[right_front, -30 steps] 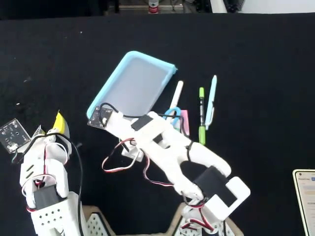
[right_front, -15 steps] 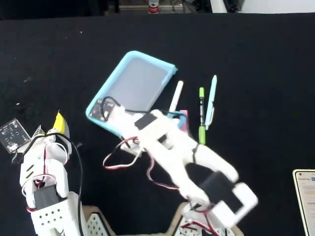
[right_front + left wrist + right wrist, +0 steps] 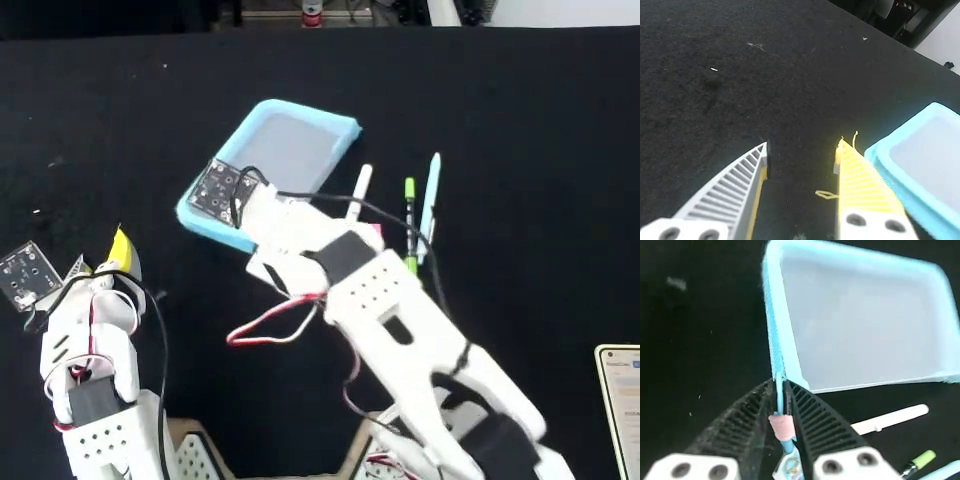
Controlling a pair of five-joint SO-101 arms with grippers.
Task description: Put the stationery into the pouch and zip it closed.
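The right gripper [image 3: 779, 382] is seen pinched down tight on a slim blue item [image 3: 780, 410] with a pink band around it. The item is sandwiched between the two black fingers [image 3: 747, 415]. Its far end runs on into the near-left edge of the pouch [image 3: 295, 150], close to a corner of the blue border.

The pouch is held up at its near side over the black table [image 3: 520, 120], left of centre and turned at an angle, its pale panel framed in blue. Nothing can be made out through that panel.

Just right of the pouch, a white pen [image 3: 358, 192], a green marker [image 3: 409, 215] and a light-blue pen [image 3: 430, 195] are lined up side by side on the table, outside the pouch.

The right arm [image 3: 400, 310] is stretched out long and low from the near right towards the far left. It crosses over the near ends of those pens, and its wrist is held above the pouch's near-left edge.

The left arm [image 3: 90, 350] is folded up at the near left. The left gripper [image 3: 802, 145] is held spread apart over bare table with nothing between its fingers, near the pouch's left corner but clear of it.
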